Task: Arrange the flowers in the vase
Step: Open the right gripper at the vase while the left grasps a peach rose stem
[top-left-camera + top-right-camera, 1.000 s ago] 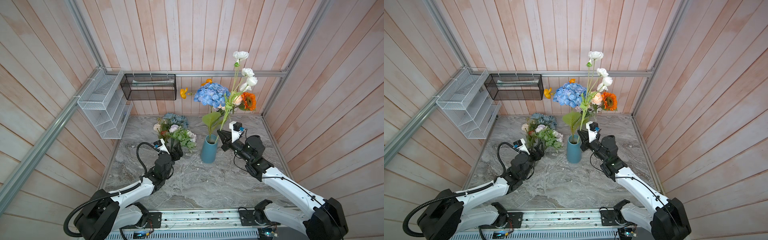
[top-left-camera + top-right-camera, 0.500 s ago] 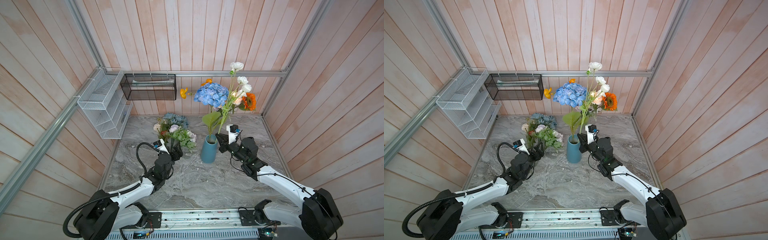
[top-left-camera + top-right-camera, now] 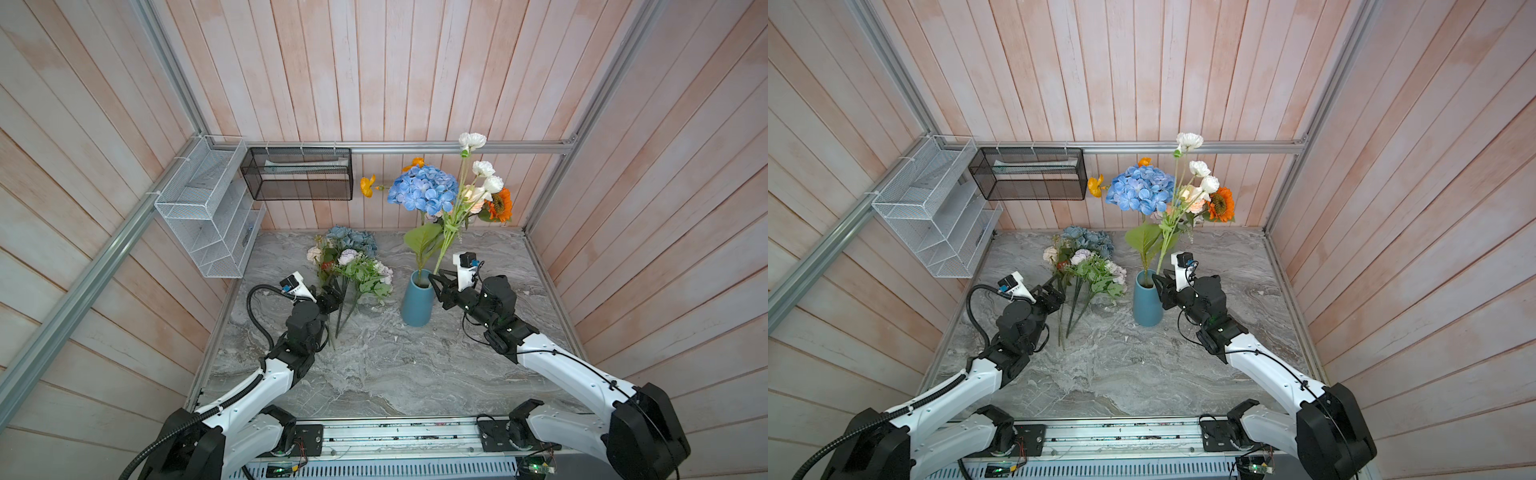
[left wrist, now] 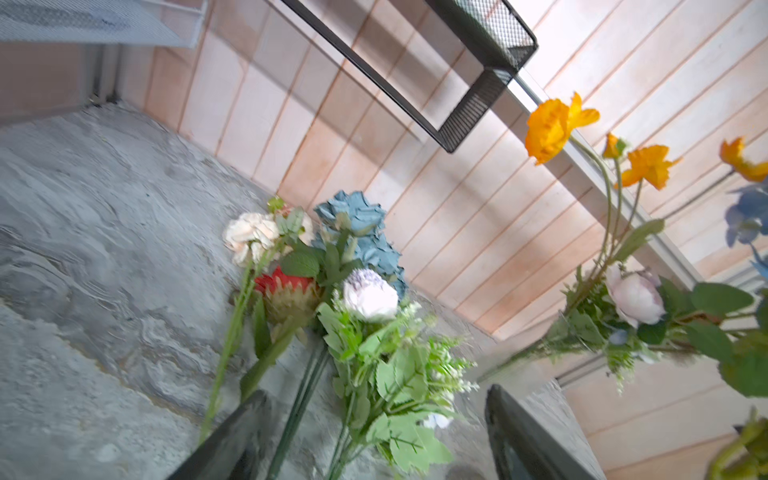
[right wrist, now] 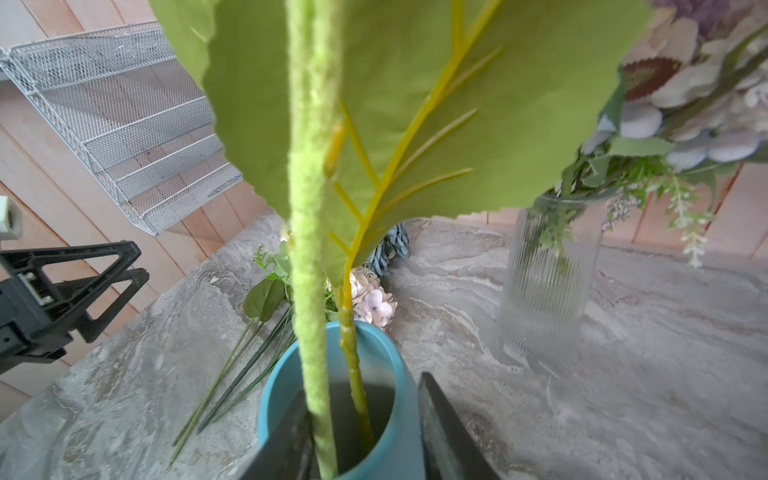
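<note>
The blue vase (image 3: 417,305) (image 3: 1147,301) stands mid-table holding a blue hydrangea (image 3: 422,189) and a tall white-flowered spray (image 3: 482,168). My right gripper (image 3: 436,282) (image 5: 363,392) sits at the vase's rim, open; the spray's fuzzy pale-green stem (image 5: 309,291) rises between its fingers, against one of them, beside the hydrangea's stem (image 5: 351,353). More flowers (image 3: 353,262) (image 4: 332,270) lie bunched on the table left of the vase. My left gripper (image 3: 332,293) (image 4: 374,436) is open well above the table near them, with nothing between its fingers.
A clear ribbed glass vase (image 5: 548,270) at the back right holds an orange sunflower (image 3: 500,203) and pale roses. Orange poppies (image 3: 368,185) lean toward the back wall. A white wire rack (image 3: 208,208) and a black mesh basket (image 3: 299,174) hang at the back left.
My right gripper came down to the vase's rim with the white spray, whose stem now stands in the vase, and its jaws have opened. The left gripper has moved a little left and up.
</note>
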Robot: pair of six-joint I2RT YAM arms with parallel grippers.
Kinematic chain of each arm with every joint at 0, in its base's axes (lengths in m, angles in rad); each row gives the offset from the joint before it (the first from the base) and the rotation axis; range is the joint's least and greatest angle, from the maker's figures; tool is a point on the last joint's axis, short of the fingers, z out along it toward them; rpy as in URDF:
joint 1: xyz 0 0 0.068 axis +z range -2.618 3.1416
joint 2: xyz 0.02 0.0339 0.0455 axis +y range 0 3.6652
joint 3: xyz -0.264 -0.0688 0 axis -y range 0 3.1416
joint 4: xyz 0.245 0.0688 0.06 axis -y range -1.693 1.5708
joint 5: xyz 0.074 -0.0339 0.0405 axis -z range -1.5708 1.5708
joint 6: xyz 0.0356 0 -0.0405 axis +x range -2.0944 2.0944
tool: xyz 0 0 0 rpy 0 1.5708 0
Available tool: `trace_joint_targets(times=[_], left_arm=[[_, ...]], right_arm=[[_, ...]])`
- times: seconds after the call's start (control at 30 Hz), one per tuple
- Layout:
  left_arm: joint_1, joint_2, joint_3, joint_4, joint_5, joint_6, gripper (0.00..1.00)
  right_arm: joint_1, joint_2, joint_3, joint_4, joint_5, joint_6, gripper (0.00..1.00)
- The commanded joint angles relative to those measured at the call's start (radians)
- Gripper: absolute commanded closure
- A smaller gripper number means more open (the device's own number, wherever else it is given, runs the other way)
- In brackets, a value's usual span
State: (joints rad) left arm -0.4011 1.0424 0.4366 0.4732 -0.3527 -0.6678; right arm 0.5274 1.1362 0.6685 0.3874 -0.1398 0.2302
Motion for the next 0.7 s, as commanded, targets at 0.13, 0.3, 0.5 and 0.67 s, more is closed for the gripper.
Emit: trace_joint_targets(times=[0.13,0.3,0.5,0.67], left_arm=[[0.141,0.007,0.04,-0.142,0.199,0.087,0.19],[0.199,0.066,0.071,-0.195,0.267,0.092,0.2],[0.223,0.169,0.111,-0.246,0.288,0.104,0.31],[0.224,0.259,0.143,-0.31,0.281,0.112,0.39]], right_arm=[[-0.002,-0.093,0.109,-0.225,-0.004,-0.04,0.41],[-0.002,-0.156,0.171,-0.357,-0.019,-0.077,0.36],[-0.003,-0.235,0.217,-0.37,-0.107,-0.095,0.33],[-0.002,-0.262,0.181,-0.191,-0.163,-0.058,0.31]])
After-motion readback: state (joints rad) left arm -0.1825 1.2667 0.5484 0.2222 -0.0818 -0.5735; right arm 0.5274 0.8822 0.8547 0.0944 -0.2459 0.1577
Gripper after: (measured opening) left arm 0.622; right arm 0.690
